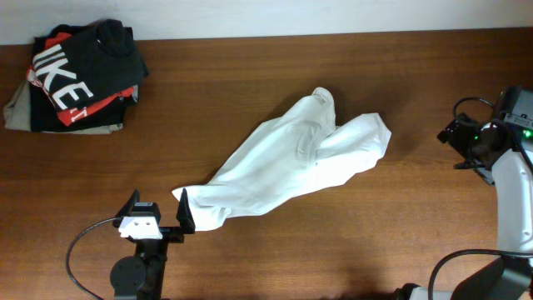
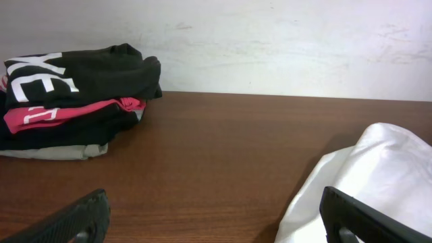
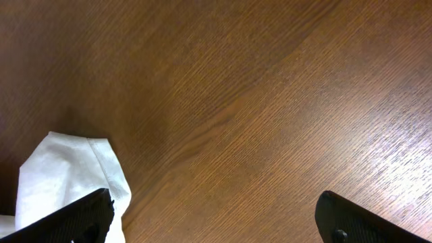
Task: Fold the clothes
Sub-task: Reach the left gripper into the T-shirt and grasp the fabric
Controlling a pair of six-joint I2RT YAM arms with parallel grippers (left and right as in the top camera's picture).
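Note:
The clothes, a white T-shirt [image 1: 291, 162], lie crumpled in a long diagonal heap across the middle of the table. My left gripper [image 1: 158, 210] stands open at the shirt's lower left end, its right finger [image 1: 185, 212] well above the cloth. In the left wrist view the white shirt [image 2: 378, 169] lies by the right finger [image 2: 364, 216], and bare wood fills most of the gap of the left gripper [image 2: 219, 226]. My right gripper [image 1: 458, 146] is open at the far right, apart from the shirt. In the right wrist view the right gripper [image 3: 216, 226] is empty, with a shirt corner [image 3: 61, 175] by its left finger [image 3: 67, 219].
A folded stack with a black lettered shirt [image 1: 79, 71] on top sits at the back left corner, also seen as the black shirt stack [image 2: 74, 88] against the white wall. Brown wooden table [image 1: 275, 250] surrounds the white shirt. A cable [image 1: 83, 242] loops beside the left arm.

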